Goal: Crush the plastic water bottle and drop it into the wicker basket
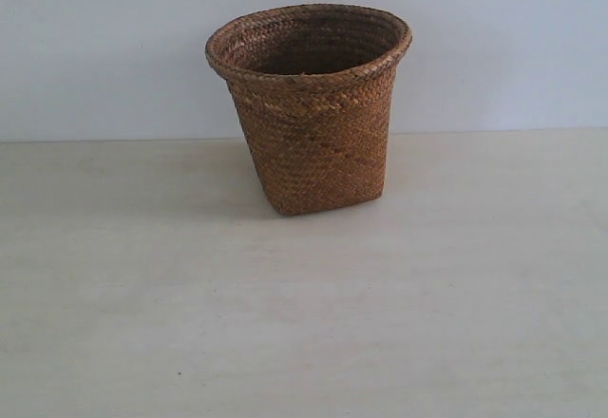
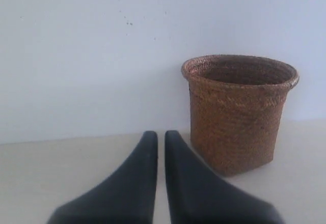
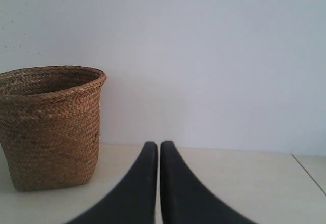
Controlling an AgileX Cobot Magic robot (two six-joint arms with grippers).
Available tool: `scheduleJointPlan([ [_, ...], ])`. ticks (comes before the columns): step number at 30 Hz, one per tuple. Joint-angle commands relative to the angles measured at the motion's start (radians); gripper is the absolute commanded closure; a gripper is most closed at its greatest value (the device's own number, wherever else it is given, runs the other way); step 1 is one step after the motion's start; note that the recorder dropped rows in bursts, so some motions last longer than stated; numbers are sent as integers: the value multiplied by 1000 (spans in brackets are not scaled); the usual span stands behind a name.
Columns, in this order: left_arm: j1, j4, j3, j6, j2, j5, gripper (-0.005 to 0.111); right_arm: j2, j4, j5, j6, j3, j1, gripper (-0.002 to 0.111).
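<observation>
The wicker basket stands upright at the back middle of the pale table, in front of the white wall. It also shows in the left wrist view and in the right wrist view. The plastic water bottle is out of view in every frame. My left gripper is shut with nothing between its dark fingers and sits high, well short of the basket. My right gripper is likewise shut and empty, off to the basket's other side. Neither gripper appears in the exterior view.
The pale wooden table stretches in front of the basket, with a plain white wall behind it. A seam or edge of the table shows at the far right of the right wrist view.
</observation>
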Motion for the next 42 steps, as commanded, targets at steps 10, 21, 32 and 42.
scheduleJointPlan([
  [10,4,-26,124,-18,-44,-141,102,-5,17,-18,29,83,-1,108],
  [21,4,-26,124,-18,-44,-141,102,-5,17,-18,29,83,-1,108],
  [32,4,15,157,21,-44,-141,102,-5,17,-18,29,83,-1,108],
  [42,72,15,272,29,-68,-149,102,-5,17,-18,29,83,-1,108],
])
